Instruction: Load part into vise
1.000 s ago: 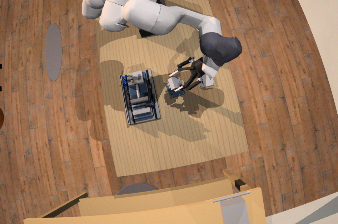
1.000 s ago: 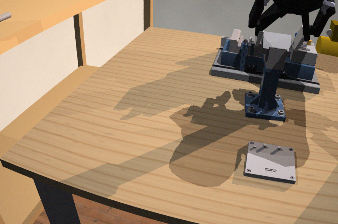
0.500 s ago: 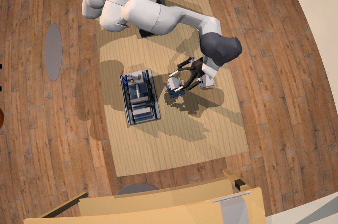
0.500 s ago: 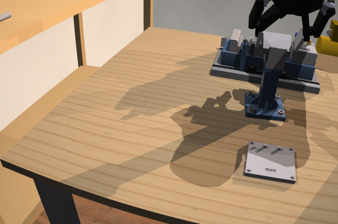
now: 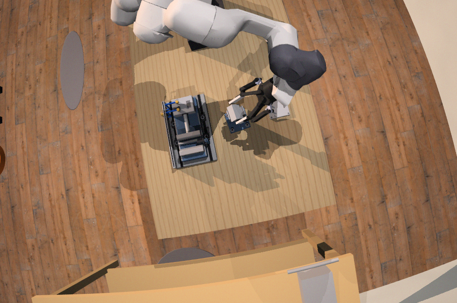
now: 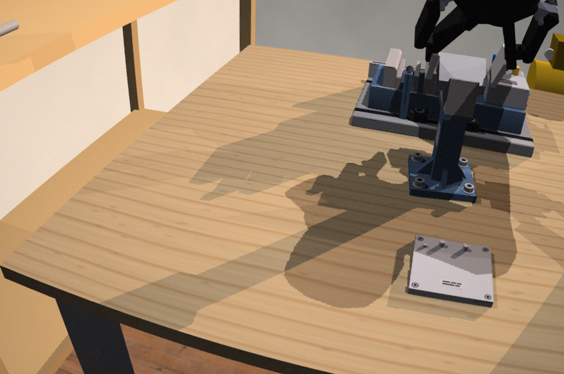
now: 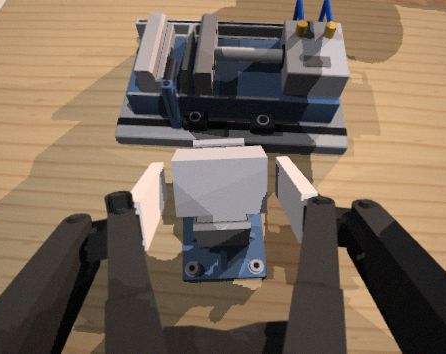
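The part [image 5: 236,112] [image 6: 462,68] [image 7: 219,180], a light grey block, lies in the top of the blue V-block stand [image 5: 239,128] [image 6: 448,144] [image 7: 224,272]. I cannot make out its slot. My gripper [image 5: 238,109] [image 6: 465,66] [image 7: 220,178] is open around it, a white finger pad on each side, with a gap on both sides in the wrist view. The vise stands beyond, open: fixed jaw [image 5: 191,151] [image 6: 392,68] [image 7: 151,50], rod-side jaw [image 5: 188,135] [image 7: 205,55]. The work stop [image 6: 409,70] [image 7: 171,70] is near the fixed jaw. The low bars are not clear.
The infeed plate [image 5: 282,111] [image 6: 448,274] has pins and no block on it; it lies on the other side of the V-block from the vise. The air cylinder block [image 5: 183,104] [image 7: 314,60] has blue hoses. The vise's base [image 6: 378,121] [image 7: 152,136] lies close beyond the V-block.
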You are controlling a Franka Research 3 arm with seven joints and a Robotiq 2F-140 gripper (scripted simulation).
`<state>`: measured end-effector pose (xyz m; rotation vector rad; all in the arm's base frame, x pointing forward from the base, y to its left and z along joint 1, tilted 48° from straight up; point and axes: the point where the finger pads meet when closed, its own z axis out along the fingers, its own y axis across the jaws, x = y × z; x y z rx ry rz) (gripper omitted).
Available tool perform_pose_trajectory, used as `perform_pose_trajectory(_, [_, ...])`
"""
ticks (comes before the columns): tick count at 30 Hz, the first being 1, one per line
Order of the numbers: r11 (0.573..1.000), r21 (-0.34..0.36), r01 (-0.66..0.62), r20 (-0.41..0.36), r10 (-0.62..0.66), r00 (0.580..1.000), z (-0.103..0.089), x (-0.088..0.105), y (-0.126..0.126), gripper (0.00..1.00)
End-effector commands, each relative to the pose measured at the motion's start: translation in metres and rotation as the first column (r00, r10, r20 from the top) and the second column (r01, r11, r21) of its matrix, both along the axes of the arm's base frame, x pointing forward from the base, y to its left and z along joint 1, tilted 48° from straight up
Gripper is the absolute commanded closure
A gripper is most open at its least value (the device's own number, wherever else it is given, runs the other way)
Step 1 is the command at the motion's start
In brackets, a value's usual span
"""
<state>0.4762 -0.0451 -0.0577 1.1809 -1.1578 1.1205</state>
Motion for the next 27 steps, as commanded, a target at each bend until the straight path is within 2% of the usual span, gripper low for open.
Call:
perform_pose_trajectory(1, [1.0,0.007,0.0,0.006,0.0,1.0,-0.0008,0.0002,-0.0014,0.49])
perform_pose_trajectory(27, [0.996,0.093,0.006,0.011,-0.007,1.0,0.0014,0.0003,-0.0014,0.49])
